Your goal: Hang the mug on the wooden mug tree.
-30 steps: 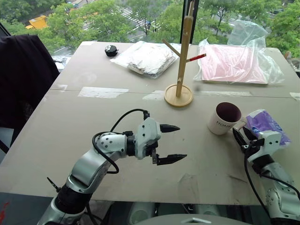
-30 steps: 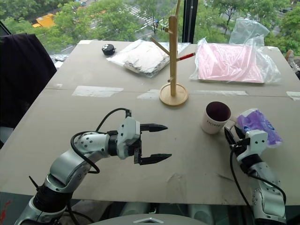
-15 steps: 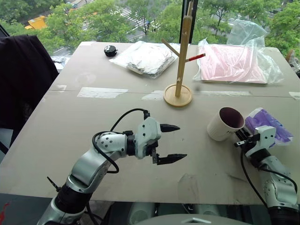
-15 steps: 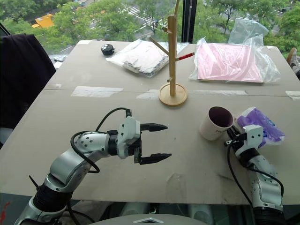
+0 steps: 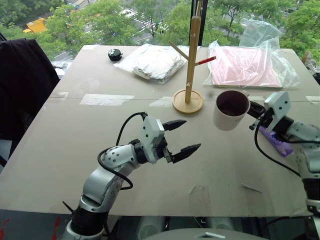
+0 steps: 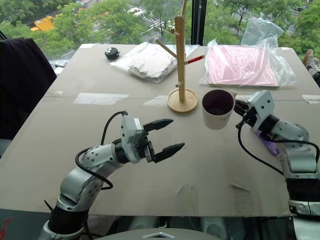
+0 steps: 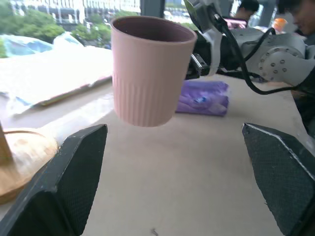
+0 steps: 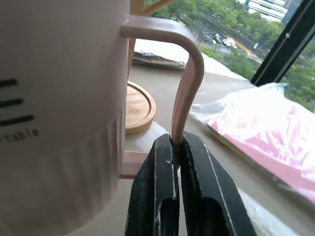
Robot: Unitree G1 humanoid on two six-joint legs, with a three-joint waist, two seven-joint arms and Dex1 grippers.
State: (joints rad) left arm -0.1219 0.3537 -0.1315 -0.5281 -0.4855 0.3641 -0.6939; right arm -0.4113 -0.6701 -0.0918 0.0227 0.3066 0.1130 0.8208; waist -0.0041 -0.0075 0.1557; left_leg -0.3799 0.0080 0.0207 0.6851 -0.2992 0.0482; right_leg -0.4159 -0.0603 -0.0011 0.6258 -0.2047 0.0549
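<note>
Beige table, probably cardboard-covered, beside windows

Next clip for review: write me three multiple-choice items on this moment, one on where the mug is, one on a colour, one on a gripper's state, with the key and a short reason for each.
1. Where is the mug?
A. Lifted above the table, beside the wooden mug tree
B. Hanging on a peg
C. Lying on the pink package

2. What colour is the tip of the tree's right-hand peg?
A. Blue
B. Red
C. Green

3. What state is the right gripper in?
A. Open, away from the mug
B. Shut on nothing
C. Shut on the mug's handle

Key: 1 A, the left wrist view shows the mug's bottom off the table; 2 B, the peg's tip is red in both head views; 3 C, the right wrist view shows both fingers pinching the handle's lower part.
</note>
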